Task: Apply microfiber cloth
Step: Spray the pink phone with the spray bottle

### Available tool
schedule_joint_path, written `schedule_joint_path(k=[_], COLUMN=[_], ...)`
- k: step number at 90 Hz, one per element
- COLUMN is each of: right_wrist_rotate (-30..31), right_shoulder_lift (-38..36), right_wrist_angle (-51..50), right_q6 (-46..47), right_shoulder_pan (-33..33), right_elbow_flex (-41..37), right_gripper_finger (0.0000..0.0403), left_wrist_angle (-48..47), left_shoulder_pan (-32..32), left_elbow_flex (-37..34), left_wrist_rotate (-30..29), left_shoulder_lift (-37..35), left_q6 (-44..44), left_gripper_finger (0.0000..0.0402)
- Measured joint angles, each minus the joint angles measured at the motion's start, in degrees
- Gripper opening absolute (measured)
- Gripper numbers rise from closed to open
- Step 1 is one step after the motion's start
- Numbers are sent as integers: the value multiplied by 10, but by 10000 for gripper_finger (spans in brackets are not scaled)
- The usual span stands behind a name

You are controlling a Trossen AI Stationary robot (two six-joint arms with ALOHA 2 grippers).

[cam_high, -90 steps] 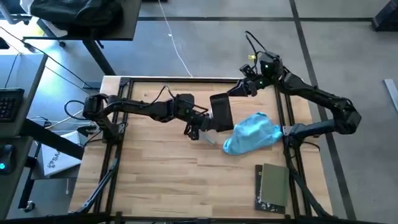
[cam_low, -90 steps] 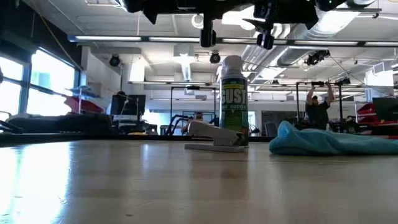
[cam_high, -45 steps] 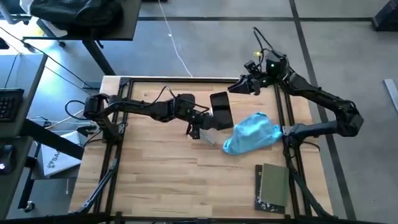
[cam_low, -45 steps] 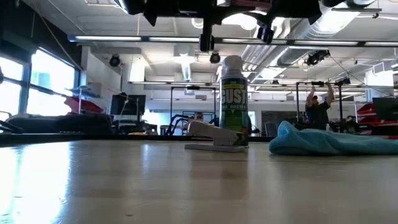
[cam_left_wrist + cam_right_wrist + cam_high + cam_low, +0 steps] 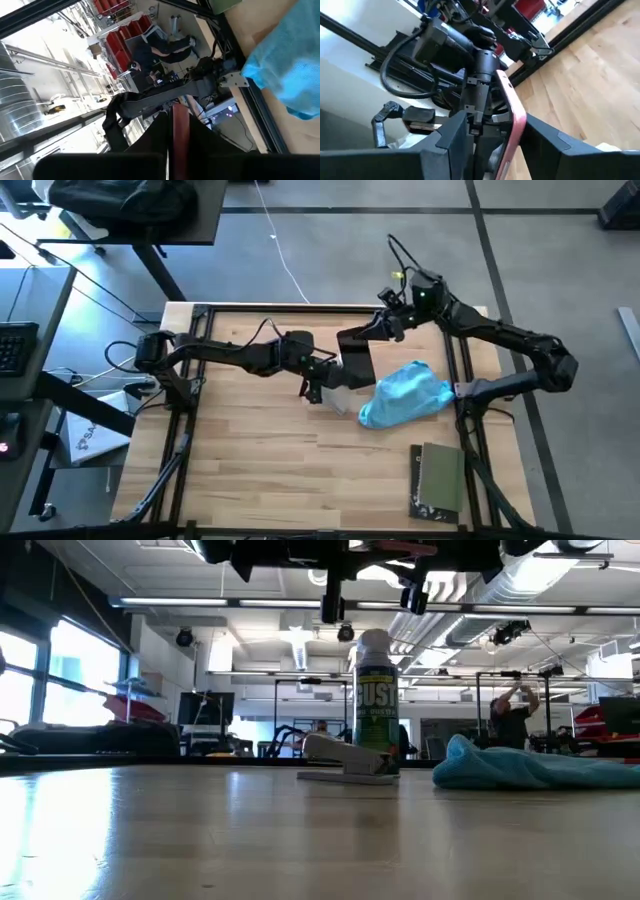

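My left arm reaches in over the desk from its left side, and my left jaws are pinched on the near end of a phone, held up in the air on edge; its pink rim runs straight between my fingers in the left wrist view. My right jaws are at the phone's far end, spread wide, with the pink edge standing between them and neither finger pressing on it. Below the phone, the low view shows a spray can standing upright and a small pale grey oblong thing lying just in front of it. The cloth lies crumpled on the desk just right of these, untouched by either of my jaws. A dark green book lies flat at the near right corner. My right arm stretches in from the right edge.
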Motion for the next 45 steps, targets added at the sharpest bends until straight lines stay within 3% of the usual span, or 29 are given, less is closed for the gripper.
schedule_joint_path(k=[16, 27, 45], right_wrist_rotate=[9, 53, 54], right_shoulder_lift=[19, 33, 43], right_wrist_angle=[28, 41, 107], right_q6=[23, 50, 75], right_shoulder_pan=[12, 24, 30], right_elbow_flex=[0, 0, 0], right_gripper_finger=[142, 133, 56], left_wrist_angle=[-1, 0, -2], left_shoulder_pan=[0, 0, 0], left_elbow_flex=[0, 0, 1], left_wrist_rotate=[0, 2, 1], left_shoulder_lift=[0, 0, 0], left_q6=[0, 0, 4], left_gripper_finger=[10, 10, 10])
